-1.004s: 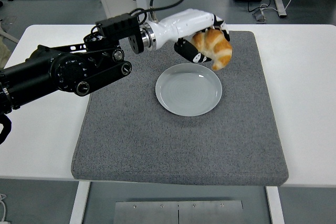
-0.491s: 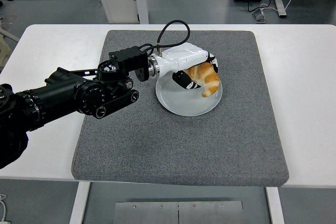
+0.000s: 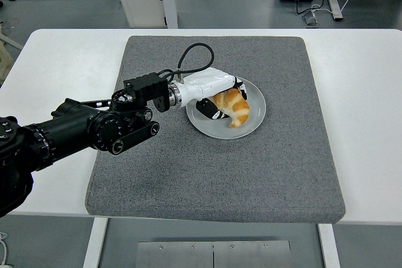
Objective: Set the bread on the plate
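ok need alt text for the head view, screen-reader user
The robot's left hand holds a golden croissant low over a pale grey plate, fingers closed around it. The plate sits on a grey mat covering a white table; the black left arm reaches in from the left edge.

Left hand (image 3: 213, 95), bread (image 3: 233, 106), plate (image 3: 254, 123)

Hidden or cut off: left hand (image 3: 217, 95) covers the plate's (image 3: 250, 125) left part and the bread's (image 3: 233, 107) left end; left arm (image 3: 75, 130) cropped at picture's left edge; surface (image 3: 364, 117) cropped at both side edges.
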Tool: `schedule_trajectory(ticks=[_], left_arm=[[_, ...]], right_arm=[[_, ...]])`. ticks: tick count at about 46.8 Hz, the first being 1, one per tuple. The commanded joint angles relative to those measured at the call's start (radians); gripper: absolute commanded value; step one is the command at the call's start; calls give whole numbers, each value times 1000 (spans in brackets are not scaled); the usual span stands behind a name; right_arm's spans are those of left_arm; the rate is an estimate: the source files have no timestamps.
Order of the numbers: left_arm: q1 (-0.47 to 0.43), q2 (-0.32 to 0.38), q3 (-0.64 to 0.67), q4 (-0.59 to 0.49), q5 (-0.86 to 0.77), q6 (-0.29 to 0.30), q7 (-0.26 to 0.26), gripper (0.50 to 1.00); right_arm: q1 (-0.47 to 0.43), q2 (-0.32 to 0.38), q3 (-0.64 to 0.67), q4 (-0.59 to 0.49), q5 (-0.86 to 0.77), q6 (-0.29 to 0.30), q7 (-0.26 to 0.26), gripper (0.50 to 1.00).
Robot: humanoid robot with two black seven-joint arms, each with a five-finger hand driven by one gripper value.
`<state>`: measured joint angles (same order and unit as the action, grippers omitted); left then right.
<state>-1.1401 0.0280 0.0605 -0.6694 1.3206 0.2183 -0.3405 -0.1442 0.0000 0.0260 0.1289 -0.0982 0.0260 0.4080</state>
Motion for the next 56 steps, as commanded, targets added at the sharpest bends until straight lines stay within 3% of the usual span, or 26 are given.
schedule_trajectory(ticks=[1,26,27,29,30,32,35,40,56], left_arm=[[3,1,-1,1,0,1,0,500],[-1,4,-1,1,-4,-1,1,500],[-1,6,-1,1,-8,-2,1,531],[0,6,-1,-1,-14,-2,1,742],[0,6,-1,-1,-18,-4,1,788],[0,7,-1,-4,-24,-7,1,814],[0,10,1,-10,-26,-11,3,926],[-1,13,-1,-15,-26,-11,5,951],[-32,58,-2,-67,-26,-11,14,960]], right_arm=[[0,0,0,0,0,0,0,1000],[0,0,0,0,0,0,0,1000],[0,0,0,0,0,0,0,1000],[0,0,0,0,0,0,0,1000],[0,0,0,0,0,0,0,1000],[0,0,0,0,0,0,0,1000],[0,0,0,0,0,0,0,1000],[0,0,0,0,0,0,0,1000],[0,0,0,0,0,0,0,1000]])
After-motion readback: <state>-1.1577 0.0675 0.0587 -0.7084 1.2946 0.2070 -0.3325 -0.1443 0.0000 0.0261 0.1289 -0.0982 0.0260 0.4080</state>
